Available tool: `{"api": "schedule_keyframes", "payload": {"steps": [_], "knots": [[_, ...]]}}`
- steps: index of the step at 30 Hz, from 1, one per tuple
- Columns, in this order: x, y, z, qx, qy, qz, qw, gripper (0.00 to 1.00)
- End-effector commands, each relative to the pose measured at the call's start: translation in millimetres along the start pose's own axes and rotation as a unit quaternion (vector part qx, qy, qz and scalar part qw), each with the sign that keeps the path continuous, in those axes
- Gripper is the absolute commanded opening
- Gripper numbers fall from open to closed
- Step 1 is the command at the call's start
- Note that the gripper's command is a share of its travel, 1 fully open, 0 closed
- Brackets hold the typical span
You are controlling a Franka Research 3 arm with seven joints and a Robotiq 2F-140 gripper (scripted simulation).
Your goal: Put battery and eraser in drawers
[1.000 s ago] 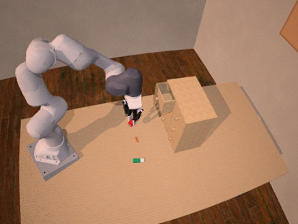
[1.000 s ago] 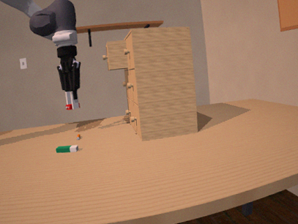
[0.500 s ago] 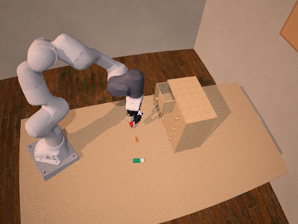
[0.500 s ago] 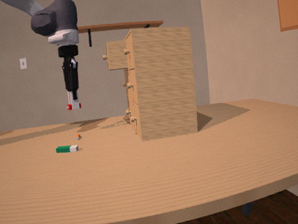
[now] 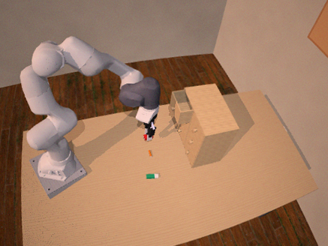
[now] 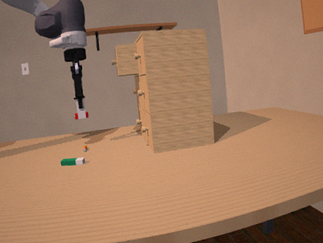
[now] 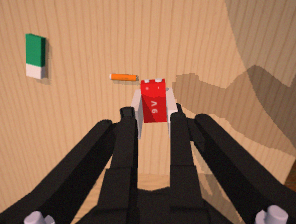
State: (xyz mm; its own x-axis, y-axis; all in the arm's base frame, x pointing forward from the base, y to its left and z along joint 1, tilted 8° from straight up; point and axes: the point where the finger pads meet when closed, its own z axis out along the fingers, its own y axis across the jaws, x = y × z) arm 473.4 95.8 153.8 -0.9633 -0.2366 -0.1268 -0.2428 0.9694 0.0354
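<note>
My gripper [image 7: 154, 99] is shut on the nine-volt battery [image 7: 153, 101], a red and white block marked 9V. It hangs well above the table, left of the chest, as seen in the exterior view [image 6: 81, 115] and the top view [image 5: 147, 135]. The small wooden chest [image 6: 174, 87] stands upright on the table, and its top-row left drawer [image 6: 126, 59] is pulled out; it also shows from above [image 5: 181, 103]. The other drawers look pushed in. The eraser [image 6: 73, 162] [image 5: 152, 176] [image 7: 35, 55], green with a white end, lies flat on the table in front of the gripper.
A small orange stick [image 5: 150, 153] [image 7: 123, 77] lies on the table between the battery and the eraser. The robot base [image 5: 57, 169] stands at the table's left. A wall shelf [image 6: 130, 27] hangs behind the chest.
</note>
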Motion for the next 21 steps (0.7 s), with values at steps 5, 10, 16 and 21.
{"api": "schedule_keyframes", "payload": {"steps": [5,10,16,21], "knots": [[-0.9,-0.2,-0.6,-0.002,0.0,0.069,0.998,0.14],[-0.9,-0.3,-1.3,-0.002,0.001,0.069,0.998,0.14],[-0.9,-0.3,-3.2,-0.002,0.001,0.069,0.998,0.14],[-0.9,-0.3,-7.8,-0.002,0.001,0.069,0.998,0.14]]}}
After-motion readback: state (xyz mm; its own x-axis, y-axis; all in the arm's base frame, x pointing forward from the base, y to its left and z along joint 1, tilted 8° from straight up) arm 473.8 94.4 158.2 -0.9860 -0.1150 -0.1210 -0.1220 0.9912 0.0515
